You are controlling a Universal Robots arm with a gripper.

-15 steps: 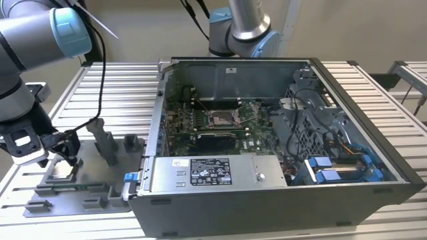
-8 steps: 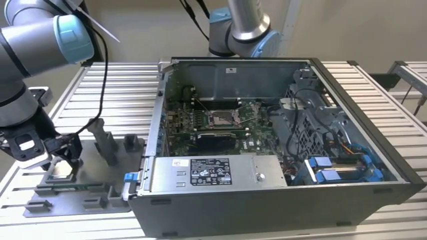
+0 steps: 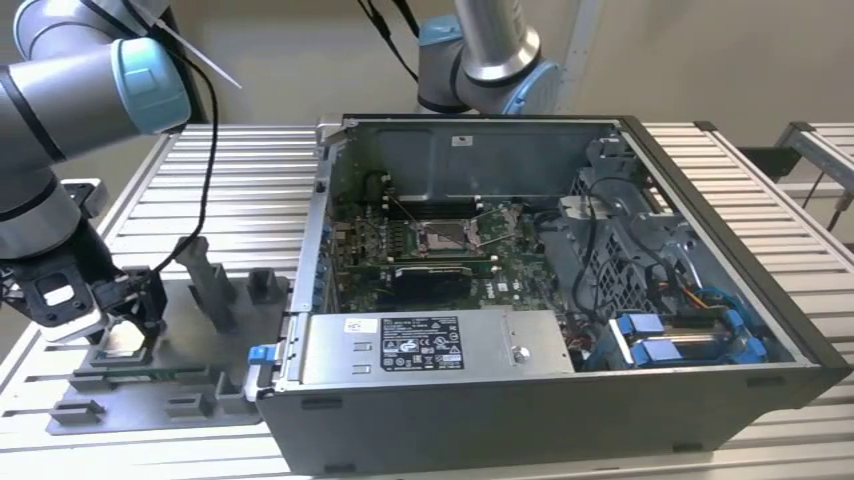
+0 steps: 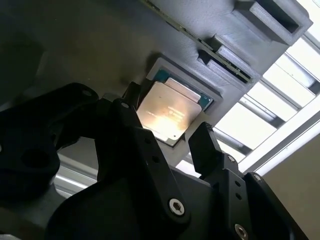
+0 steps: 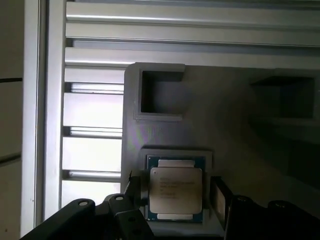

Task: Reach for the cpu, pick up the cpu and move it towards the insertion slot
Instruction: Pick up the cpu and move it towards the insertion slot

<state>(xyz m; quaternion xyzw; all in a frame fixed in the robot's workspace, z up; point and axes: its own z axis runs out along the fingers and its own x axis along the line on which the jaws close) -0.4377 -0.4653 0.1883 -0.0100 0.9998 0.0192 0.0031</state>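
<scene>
The cpu (image 5: 176, 190), a silver-grey square chip with a greenish rim, lies flat in a square nest of the grey fixture plate (image 5: 225, 110). My gripper (image 5: 175, 194) is low over it and open, with one black finger (image 5: 134, 186) on each side of the chip and a small gap at each edge. The second wrist view gives the same straddle of the gripper (image 4: 167, 132) over the cpu (image 4: 172, 110). In the exterior view my gripper (image 3: 124, 325) hangs over the cpu (image 3: 118, 343) at the view's left. The insertion slot (image 3: 447, 236) sits inside the open computer case, well away to the view's right.
The open computer case (image 3: 694, 190) fills the middle, with a long grey box (image 3: 414, 345) along its near side. Upright grey posts (image 3: 207, 275) stand on the fixture plate between gripper and case. Another arm's base (image 3: 481, 55) rises behind the case. The table is slatted metal (image 3: 227, 170).
</scene>
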